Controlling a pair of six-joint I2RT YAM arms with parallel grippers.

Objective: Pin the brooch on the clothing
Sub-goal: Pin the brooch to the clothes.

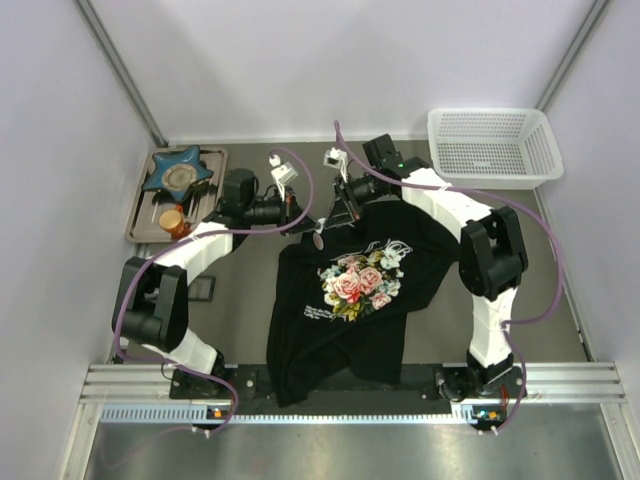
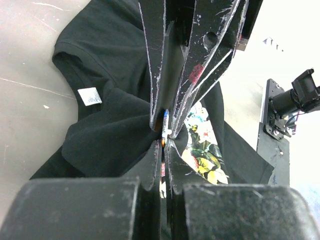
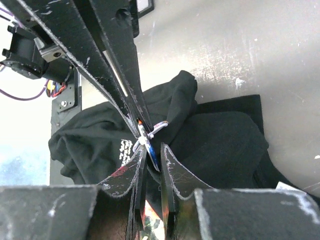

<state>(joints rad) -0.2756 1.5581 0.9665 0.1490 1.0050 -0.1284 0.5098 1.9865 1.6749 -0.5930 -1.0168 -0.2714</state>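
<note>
The clothing (image 1: pixel 340 310) is a black T-shirt with a rose print, lying crumpled in the middle of the table. Both grippers meet above its collar edge. The brooch (image 1: pixel 318 240) is a small round disc held between them. My left gripper (image 2: pixel 165 142) is shut on the brooch (image 2: pixel 164 129), seen edge-on at its tips. In the right wrist view my right gripper (image 3: pixel 153 147) stands narrowly open around the brooch (image 3: pixel 152 150). The disc leans on one finger with a gap to the other. Its silver pin (image 3: pixel 159 127) sticks out over the black fabric (image 3: pixel 220 145).
A white basket (image 1: pixel 490 145) stands at the back right. At the back left a tray (image 1: pixel 138 215) holds a blue star-shaped dish (image 1: pixel 178 172) and a small orange item (image 1: pixel 172 218). A small black box (image 1: pixel 200 290) lies beside the left arm.
</note>
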